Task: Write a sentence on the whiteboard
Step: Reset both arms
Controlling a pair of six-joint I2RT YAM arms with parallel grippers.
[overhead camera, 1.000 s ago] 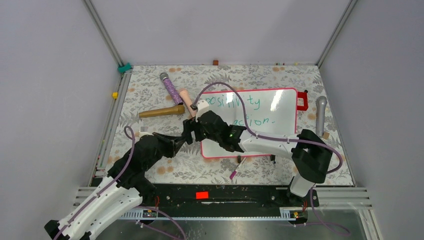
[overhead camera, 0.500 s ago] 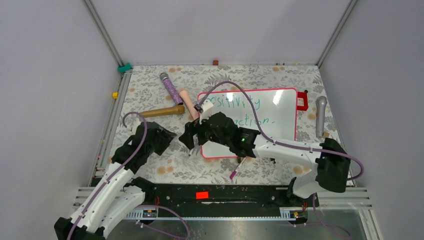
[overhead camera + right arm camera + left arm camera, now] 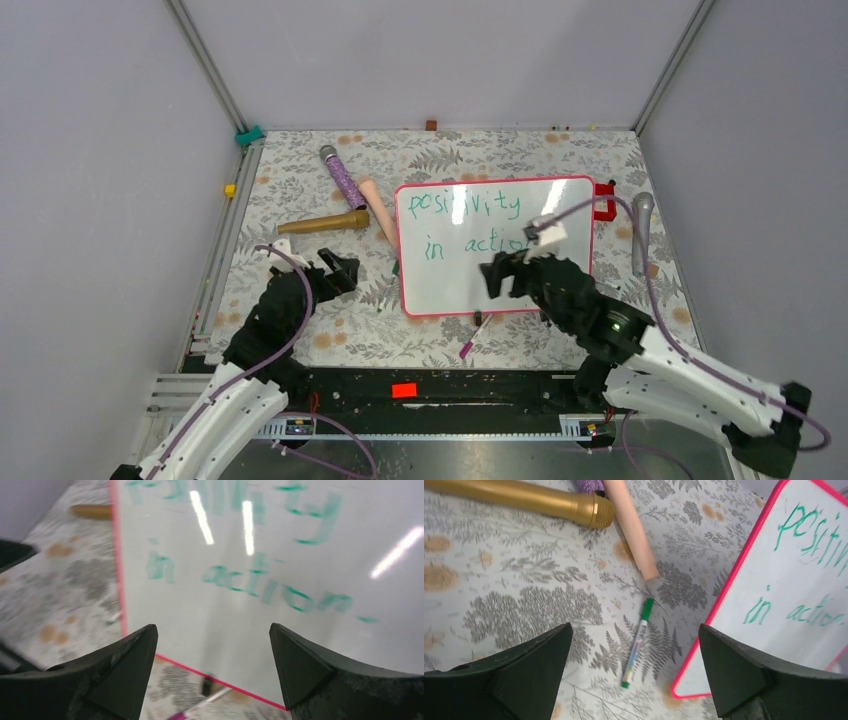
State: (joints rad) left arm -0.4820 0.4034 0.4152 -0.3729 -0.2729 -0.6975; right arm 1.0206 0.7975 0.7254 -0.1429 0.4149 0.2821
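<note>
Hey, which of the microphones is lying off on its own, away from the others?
The silver microphone, right of the whiteboard. The purple microphone, gold microphone and peach microphone cluster left of it.

Seen from above, the right hand (image 3: 500, 272) hides the end of the lower green line (image 3: 465, 245) on the whiteboard (image 3: 450, 285), the right wrist view is blurred, and the left wrist view's edges cut off most of the board and the gold microphone (image 3: 524, 497).
</note>
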